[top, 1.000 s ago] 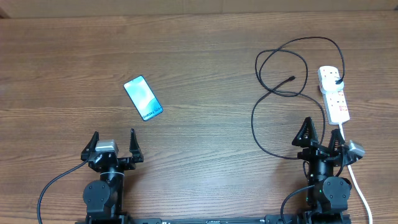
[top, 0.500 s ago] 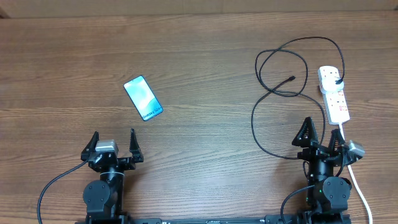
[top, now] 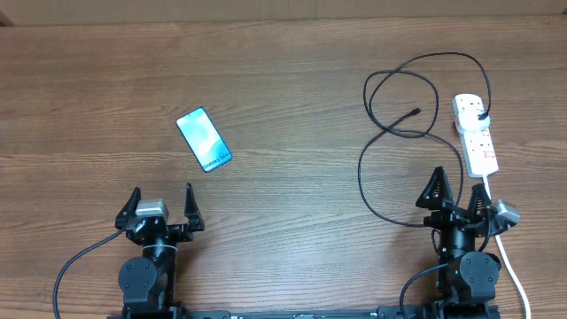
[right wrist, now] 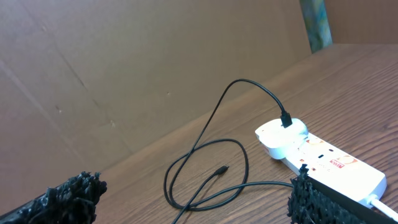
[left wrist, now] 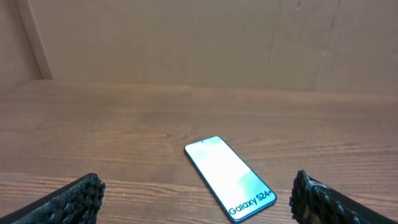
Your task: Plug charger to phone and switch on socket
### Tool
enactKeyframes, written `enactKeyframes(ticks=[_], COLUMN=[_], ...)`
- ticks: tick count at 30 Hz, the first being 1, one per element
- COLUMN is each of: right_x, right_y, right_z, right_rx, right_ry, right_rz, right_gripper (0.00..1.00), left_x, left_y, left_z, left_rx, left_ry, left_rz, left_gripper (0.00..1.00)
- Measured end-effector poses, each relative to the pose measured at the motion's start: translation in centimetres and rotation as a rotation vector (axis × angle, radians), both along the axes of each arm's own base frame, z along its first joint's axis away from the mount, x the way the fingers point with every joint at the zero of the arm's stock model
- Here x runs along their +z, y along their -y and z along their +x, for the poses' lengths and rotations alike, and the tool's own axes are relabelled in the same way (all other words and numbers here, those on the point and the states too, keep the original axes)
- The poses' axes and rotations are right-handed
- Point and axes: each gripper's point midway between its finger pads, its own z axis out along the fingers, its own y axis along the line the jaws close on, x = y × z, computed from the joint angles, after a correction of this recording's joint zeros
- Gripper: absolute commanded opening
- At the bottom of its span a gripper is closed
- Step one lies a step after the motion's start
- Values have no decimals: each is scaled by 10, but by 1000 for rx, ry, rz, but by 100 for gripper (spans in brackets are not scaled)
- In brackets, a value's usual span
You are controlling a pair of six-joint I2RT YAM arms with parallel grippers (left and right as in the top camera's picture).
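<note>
The phone (top: pixel 204 139) lies flat on the wooden table at left centre, light-blue screen up; the left wrist view shows it (left wrist: pixel 229 177) with "Galaxy" text at its near end. My left gripper (top: pixel 162 206) is open and empty below it, near the front edge. The charger (top: pixel 390 133) is a thin black cable in loops at the right. Its small connector (top: pixel 415 112) lies free on the table, also in the right wrist view (right wrist: pixel 221 169). Its plug (top: pixel 479 113) sits in the far end of the white socket (top: pixel 478 142). My right gripper (top: pixel 459 197) is open and empty, just in front of the socket.
The socket's thick white cord (top: pixel 514 266) runs toward the front edge, right of the right arm. A brown cardboard wall (left wrist: pixel 199 37) stands behind the table.
</note>
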Motion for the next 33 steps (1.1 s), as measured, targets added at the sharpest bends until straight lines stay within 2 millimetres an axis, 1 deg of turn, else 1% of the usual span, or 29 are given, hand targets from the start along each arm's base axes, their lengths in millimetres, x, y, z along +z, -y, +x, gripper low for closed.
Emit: enactKeyframes(ticks=[2, 6, 11, 13, 16, 21, 24, 26, 29, 33], right_x=[0, 0, 0, 0, 0, 0, 0, 0, 0, 0], right_y=[0, 0, 0, 0, 0, 0, 0, 0, 0, 0], right_z=[0, 0, 0, 0, 0, 0, 0, 0, 0, 0], right_rx=[0, 0, 0, 1, 0, 1, 0, 1, 0, 0], right_ry=[0, 0, 0, 0, 0, 0, 0, 0, -1, 1], right_rz=[0, 0, 0, 0, 0, 0, 1, 0, 0, 0], right_gripper=[100, 100, 100, 100, 100, 100, 100, 100, 100, 100], left_x=[4, 4, 4, 11, 33, 87, 115, 132, 154, 172], left_y=[-1, 1, 4, 4, 3, -3, -7, -10, -13, -15], left_z=[0, 0, 0, -1, -5, -15, -14, -8, 7, 40], left_rx=[3, -8, -20, -18, -9, 20, 45, 62, 81, 98], left_ry=[15, 17, 18, 30, 57, 113, 104, 80, 23, -139], left_rz=[0, -13, -94, -112, -129, -136, -137, -136, -136, -137], left_gripper=[100, 99, 99, 100, 100, 100, 100, 100, 100, 100])
